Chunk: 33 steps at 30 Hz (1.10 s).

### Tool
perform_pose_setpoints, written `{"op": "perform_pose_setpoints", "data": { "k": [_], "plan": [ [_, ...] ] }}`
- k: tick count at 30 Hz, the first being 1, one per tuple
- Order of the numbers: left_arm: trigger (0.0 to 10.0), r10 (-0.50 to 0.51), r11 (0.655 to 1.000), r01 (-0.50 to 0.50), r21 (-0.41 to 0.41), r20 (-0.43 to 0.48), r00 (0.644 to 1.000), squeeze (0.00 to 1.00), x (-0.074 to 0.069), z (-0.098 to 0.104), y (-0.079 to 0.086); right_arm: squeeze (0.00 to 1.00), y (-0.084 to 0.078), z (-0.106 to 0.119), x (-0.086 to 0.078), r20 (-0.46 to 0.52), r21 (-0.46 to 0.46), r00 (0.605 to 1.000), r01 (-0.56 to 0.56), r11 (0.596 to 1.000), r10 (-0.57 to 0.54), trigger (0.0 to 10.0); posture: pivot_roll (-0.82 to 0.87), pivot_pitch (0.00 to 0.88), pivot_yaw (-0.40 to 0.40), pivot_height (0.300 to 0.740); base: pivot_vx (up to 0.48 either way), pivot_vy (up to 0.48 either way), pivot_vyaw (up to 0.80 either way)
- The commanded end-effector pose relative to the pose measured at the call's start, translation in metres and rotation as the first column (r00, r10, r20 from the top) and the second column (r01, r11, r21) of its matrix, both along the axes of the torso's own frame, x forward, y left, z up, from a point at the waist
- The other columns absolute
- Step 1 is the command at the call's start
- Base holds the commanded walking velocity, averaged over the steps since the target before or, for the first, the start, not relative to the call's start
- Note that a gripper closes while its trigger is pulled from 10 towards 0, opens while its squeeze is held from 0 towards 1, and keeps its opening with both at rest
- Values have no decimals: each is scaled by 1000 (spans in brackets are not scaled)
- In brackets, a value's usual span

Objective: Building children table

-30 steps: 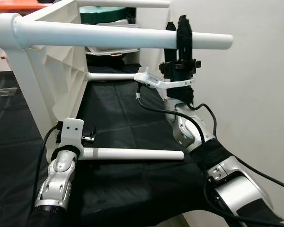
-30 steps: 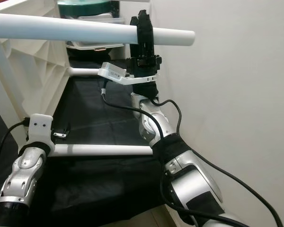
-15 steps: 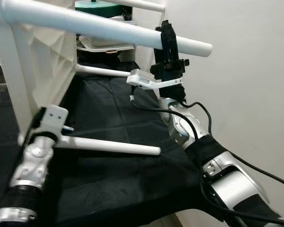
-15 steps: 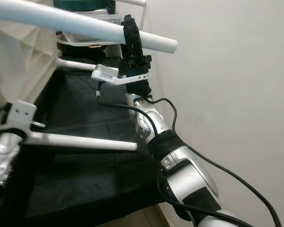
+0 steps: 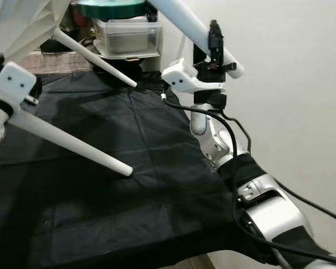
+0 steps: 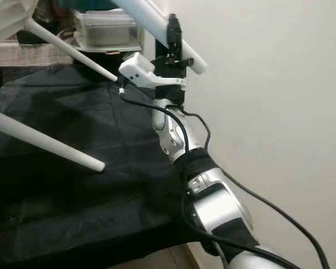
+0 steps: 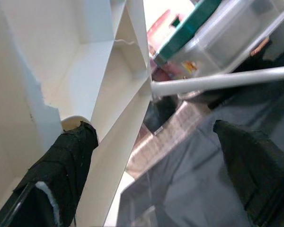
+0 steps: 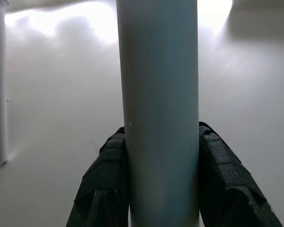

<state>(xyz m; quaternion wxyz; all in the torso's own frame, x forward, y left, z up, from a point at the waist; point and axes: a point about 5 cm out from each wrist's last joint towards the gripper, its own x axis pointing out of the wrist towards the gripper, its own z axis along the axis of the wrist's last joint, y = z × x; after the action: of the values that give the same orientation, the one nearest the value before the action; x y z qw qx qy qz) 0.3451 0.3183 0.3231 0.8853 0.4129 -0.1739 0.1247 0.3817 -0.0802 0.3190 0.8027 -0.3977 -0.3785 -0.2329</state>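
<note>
The white children's table (image 5: 22,22) hangs tilted above the black cloth, its legs slanting toward me. My right gripper (image 5: 214,42) is raised at the right and shut on the upper leg (image 5: 185,22) near its free end; in the right wrist view both fingers (image 8: 106,184) press against that leg (image 8: 158,94). My left gripper (image 7: 151,132) is at the far left by the base of the lower leg (image 5: 73,143). Its fingers (image 7: 61,179) stand wide apart, one lying against the table's ribbed underside (image 7: 85,71). A third leg (image 5: 95,59) slants behind.
A black cloth (image 5: 129,129) covers the surface below the table. At the back stands a clear plastic box (image 5: 126,36) with a green lid (image 5: 112,8) on top. A white wall (image 5: 291,84) runs close along the right side.
The table has tipped: its legs went from level to slanting down toward me, and the lower leg's tip swung left. The right gripper kept its hold. My view barely shifted.
</note>
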Motion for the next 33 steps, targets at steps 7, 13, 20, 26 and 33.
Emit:
{"op": "perform_pose_setpoints", "data": {
  "k": [7,13,20,26,33],
  "plan": [
    [10000,82,990,-99,100,168,982,0,-9,96,12,0,-49,-88,19,-482,470,871,165,867,95,0,290,0,-58,740,0,0,0],
    [10000,-10,990,-18,138,198,980,0,2,126,-20,0,-44,-124,10,-573,504,806,205,839,147,0,299,0,-50,740,0,0,0],
    [10000,-139,982,119,145,134,981,0,19,110,-48,0,-37,-145,2,-625,530,754,222,818,200,0,293,0,-41,740,0,0,0],
    [10000,-315,941,311,132,7,949,0,37,42,-86,0,-28,-175,-7,-681,602,652,238,763,334,0,273,0,-38,740,0,0,0],
    [10000,-448,893,449,-10,-94,889,0,29,-42,-127,0,-12,-188,-16,-682,671,558,223,707,472,0,271,5,-46,740,0,0,0]
  ]
}}
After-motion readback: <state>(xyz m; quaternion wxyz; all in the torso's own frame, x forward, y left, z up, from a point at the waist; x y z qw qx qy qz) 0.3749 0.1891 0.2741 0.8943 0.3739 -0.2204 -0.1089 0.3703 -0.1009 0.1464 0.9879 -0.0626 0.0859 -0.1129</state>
